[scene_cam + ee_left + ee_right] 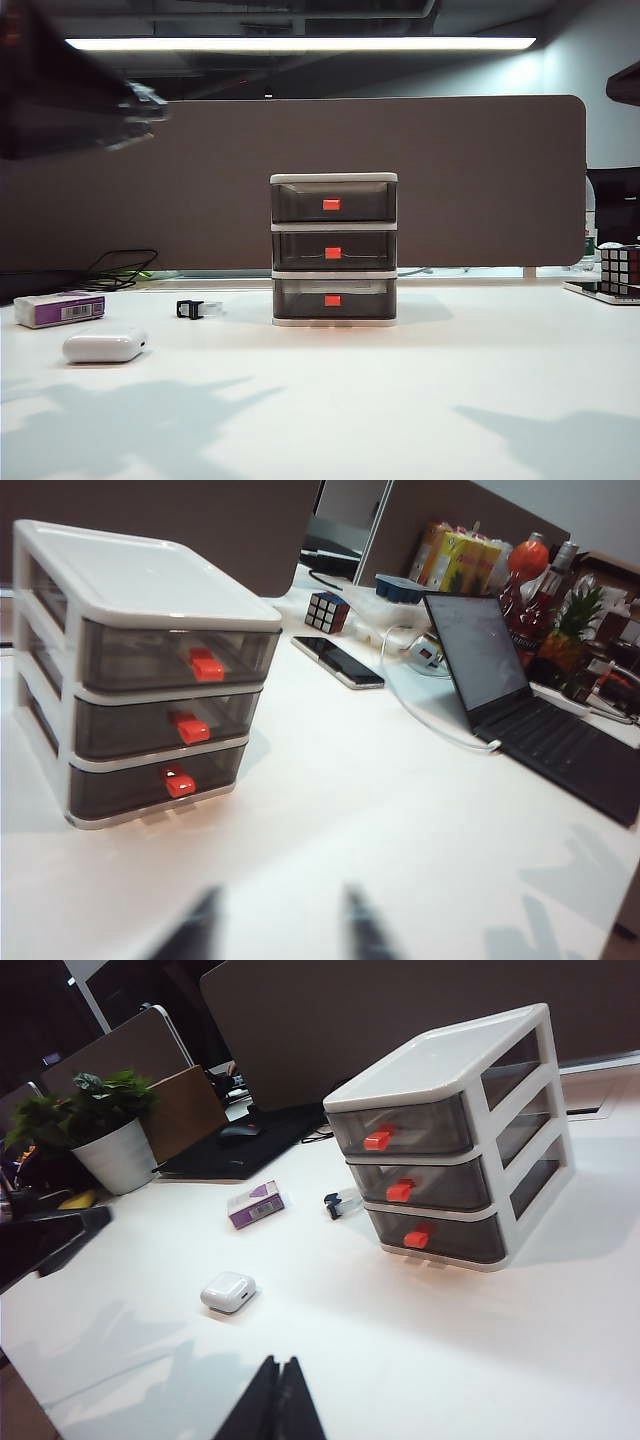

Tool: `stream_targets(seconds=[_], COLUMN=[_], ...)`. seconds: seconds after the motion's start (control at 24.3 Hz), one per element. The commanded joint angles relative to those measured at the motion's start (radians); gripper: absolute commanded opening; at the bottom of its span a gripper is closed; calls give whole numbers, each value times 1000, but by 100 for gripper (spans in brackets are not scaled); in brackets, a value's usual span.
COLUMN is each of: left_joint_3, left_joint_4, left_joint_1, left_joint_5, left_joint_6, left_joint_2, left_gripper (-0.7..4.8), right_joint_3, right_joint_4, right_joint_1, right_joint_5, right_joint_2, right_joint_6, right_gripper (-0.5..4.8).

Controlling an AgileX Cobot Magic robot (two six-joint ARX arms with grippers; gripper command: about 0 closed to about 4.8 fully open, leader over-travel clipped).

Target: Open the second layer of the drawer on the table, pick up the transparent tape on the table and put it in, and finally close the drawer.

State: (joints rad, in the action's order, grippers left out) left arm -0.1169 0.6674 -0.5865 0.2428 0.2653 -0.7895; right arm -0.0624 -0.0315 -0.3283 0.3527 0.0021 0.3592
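Nearest us on the table [420, 400] sits a white rounded case [104, 346], w/ a purple-and-white box [60, 308] behind it. We see the transparent tape [196, 309] farther back, just left of the drawer [334, 250], not touching it. All three layers are shut, incl. the second layer [334, 250]. Our left gripper [280, 930] hangs above the table, fingers apart w/ nothing between them, drawer ahead of it; tape isn't in its view. Our right gripper [277, 1405] has fingertips pressed together, empty, well apart from the tape [340, 1203] and the drawer [455, 1140].
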Motion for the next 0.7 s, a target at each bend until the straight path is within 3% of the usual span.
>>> stream_targets(seconds=[0.04,0.29,0.37,0.45,0.7], left_joint_3=[-59,-159,-199,-233,-280], left_joint_4=[73,211,251,273,276], left_joint_1=[-5,-33,-34,-34,-34], left_joint_5=[6,51,134,211,161], left_joint_6=[-4,-4,-14,-92,-123], left_joint_2=[-140,-405,-491,-542,-554], left_gripper=[217,219,220,219,219], right_joint_3=[-23,-75,-125,-193,-334], right_joint_4=[5,3,6,10,66], right_joint_1=[0,0,1,0,0], right_joint_5=[-18,-25,-25,-23,30], right_joint_2=[2,114,231,367,652], right_joint_6=[-27,-82,-139,-196,-281], right_gripper=[-5,-5,-5,-5,-5])
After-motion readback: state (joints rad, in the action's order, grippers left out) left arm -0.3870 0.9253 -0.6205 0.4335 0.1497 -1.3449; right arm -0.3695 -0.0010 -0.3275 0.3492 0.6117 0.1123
